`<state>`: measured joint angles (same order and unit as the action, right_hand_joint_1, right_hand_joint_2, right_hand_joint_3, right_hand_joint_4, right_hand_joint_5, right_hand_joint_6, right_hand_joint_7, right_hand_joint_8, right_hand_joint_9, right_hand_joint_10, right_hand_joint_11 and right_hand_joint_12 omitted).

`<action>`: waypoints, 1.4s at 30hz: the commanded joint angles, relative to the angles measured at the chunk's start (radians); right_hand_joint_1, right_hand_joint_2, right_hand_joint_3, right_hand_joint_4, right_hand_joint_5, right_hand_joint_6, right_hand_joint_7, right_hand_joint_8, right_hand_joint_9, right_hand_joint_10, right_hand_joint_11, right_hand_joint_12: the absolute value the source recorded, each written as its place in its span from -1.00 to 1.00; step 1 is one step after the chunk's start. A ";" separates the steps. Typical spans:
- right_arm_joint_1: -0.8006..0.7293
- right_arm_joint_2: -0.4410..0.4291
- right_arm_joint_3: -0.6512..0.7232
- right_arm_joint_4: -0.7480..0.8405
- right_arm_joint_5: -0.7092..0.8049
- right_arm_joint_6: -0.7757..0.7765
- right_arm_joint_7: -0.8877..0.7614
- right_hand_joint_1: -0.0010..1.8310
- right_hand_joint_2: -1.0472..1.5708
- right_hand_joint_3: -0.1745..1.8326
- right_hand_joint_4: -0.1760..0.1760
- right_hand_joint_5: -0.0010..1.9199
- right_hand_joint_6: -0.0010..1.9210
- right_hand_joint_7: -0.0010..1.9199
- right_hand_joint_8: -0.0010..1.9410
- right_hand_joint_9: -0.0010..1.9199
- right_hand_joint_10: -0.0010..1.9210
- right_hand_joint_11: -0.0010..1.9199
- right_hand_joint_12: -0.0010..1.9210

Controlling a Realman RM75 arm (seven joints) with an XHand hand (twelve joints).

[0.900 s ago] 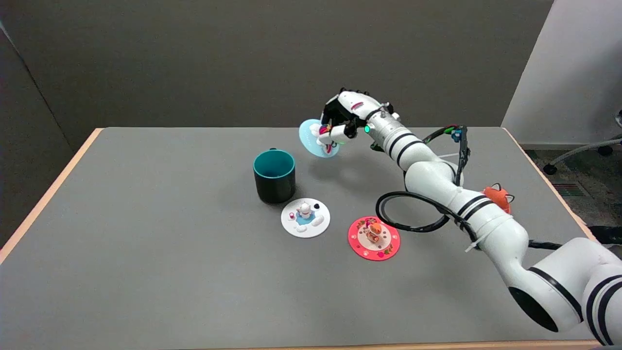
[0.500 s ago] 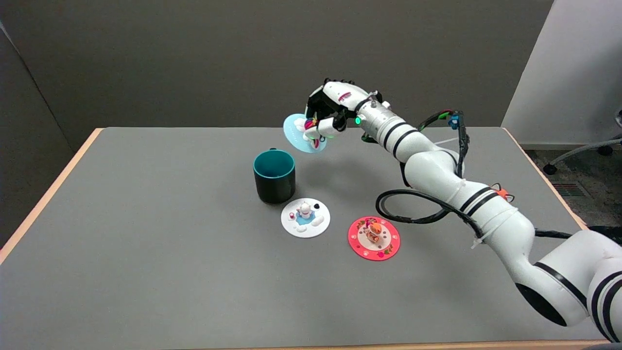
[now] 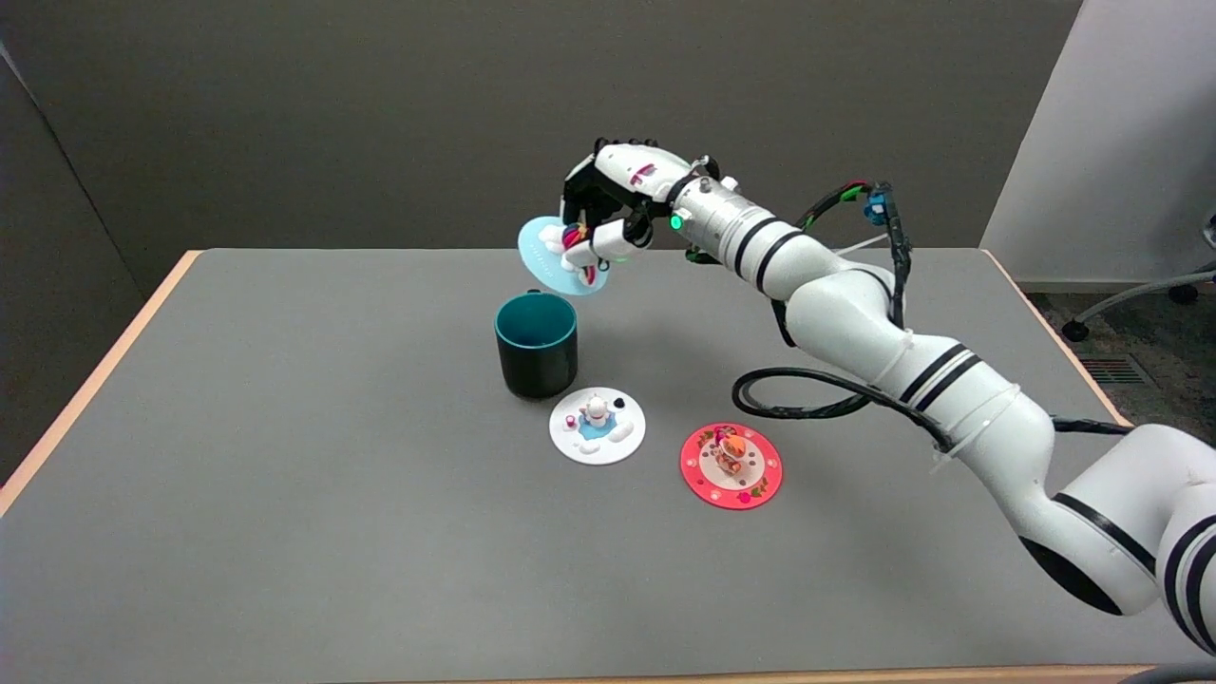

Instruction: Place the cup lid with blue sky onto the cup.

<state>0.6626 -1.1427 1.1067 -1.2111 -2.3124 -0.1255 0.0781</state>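
Note:
My right hand (image 3: pixel 608 204) hangs in the air above the far side of the table and holds the light blue sky lid (image 3: pixel 546 255) by the small figure on its top. The lid is tilted, its face turned toward the camera. It hovers just above and slightly behind the cup (image 3: pixel 537 343), apart from the rim. The cup is dark outside and teal inside, upright and uncovered, near the middle of the table.
A white lid with a small figure (image 3: pixel 598 426) lies just right of the cup's base. A red lid with an orange figure (image 3: pixel 731 465) lies further right. A black cable loop (image 3: pixel 807 394) hangs from my arm above the table (image 3: pixel 285 494).
My right hand has carried the blue sky lid up and to the left, from right of the cup to nearly over it. The cup and the other lids have stayed put.

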 commanded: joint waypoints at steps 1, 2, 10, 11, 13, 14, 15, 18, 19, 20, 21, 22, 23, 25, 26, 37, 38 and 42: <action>0.020 0.041 -0.098 -0.144 0.004 -0.095 0.049 0.35 0.58 -0.62 -0.22 -0.03 0.03 0.09 0.08 -0.31 0.48 -0.45 0.50; 0.017 0.041 -0.099 -0.157 0.004 -0.106 0.049 0.35 0.56 -0.58 -0.21 -0.03 0.03 0.09 0.08 -0.32 0.48 -0.45 0.51; 0.013 0.044 -0.117 -0.199 0.004 -0.140 0.050 0.35 0.58 -0.64 -0.18 -0.03 0.03 0.09 0.07 -0.29 0.47 -0.45 0.51; 0.013 0.044 -0.118 -0.199 0.004 -0.141 0.052 0.35 0.57 -0.63 -0.17 -0.03 0.03 0.10 0.07 -0.29 0.47 -0.45 0.52; 0.014 0.044 -0.126 -0.199 0.004 -0.142 0.053 0.35 0.58 -0.63 -0.18 -0.03 0.03 0.09 0.07 -0.29 0.46 -0.44 0.52; 0.016 0.044 -0.130 -0.199 0.004 -0.145 0.053 0.35 0.58 -0.64 -0.18 -0.03 0.03 0.09 0.07 -0.29 0.46 -0.43 0.51; 0.019 0.044 -0.137 -0.198 0.003 -0.150 0.053 0.35 0.58 -0.64 -0.17 -0.03 0.03 0.09 0.07 -0.29 0.46 -0.44 0.52; 0.026 0.047 -0.146 -0.188 0.000 -0.157 0.053 0.35 0.57 -0.62 -0.16 -0.02 0.03 0.10 0.07 -0.29 0.47 -0.44 0.53; 0.028 0.048 -0.147 -0.182 -0.001 -0.160 0.053 0.35 0.57 -0.62 -0.16 -0.02 0.03 0.09 0.07 -0.29 0.47 -0.44 0.52; 0.029 0.048 -0.147 -0.174 -0.003 -0.165 0.053 0.35 0.58 -0.64 -0.15 -0.03 0.03 0.09 0.07 -0.29 0.46 -0.44 0.51; 0.029 0.047 -0.144 -0.168 -0.003 -0.167 0.053 0.35 0.58 -0.63 -0.14 -0.03 0.03 0.09 0.07 -0.30 0.46 -0.46 0.51; 0.029 0.046 -0.141 -0.160 -0.004 -0.167 0.050 0.34 0.58 -0.63 -0.14 -0.03 0.03 0.09 0.08 -0.30 0.46 -0.46 0.51; 0.029 0.044 -0.134 -0.149 -0.006 -0.166 0.047 0.34 0.57 -0.62 -0.14 -0.03 0.03 0.09 0.08 -0.30 0.47 -0.46 0.51; 0.028 0.044 -0.122 -0.134 -0.008 -0.159 0.044 0.34 0.58 -0.62 -0.17 -0.03 0.04 0.08 0.10 -0.29 0.46 -0.44 0.50; 0.029 0.044 -0.119 -0.125 -0.012 -0.156 0.043 0.34 0.57 -0.61 -0.17 -0.03 0.04 0.08 0.10 -0.29 0.46 -0.45 0.50; 0.072 0.055 -0.186 -0.119 -0.066 -0.194 0.052 0.34 0.56 -0.56 -0.20 -0.04 0.05 0.07 0.14 -0.29 0.48 -0.46 0.51; 0.080 0.056 -0.201 -0.116 -0.066 -0.198 0.052 0.34 0.55 -0.54 -0.20 -0.04 0.05 0.07 0.14 -0.30 0.48 -0.46 0.52; 0.103 0.056 -0.237 -0.095 -0.066 -0.201 0.048 0.34 0.55 -0.54 -0.20 -0.04 0.05 0.06 0.15 -0.31 0.48 -0.46 0.52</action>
<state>0.7052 -1.0946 0.9636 -1.3438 -2.3503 -0.2872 0.1247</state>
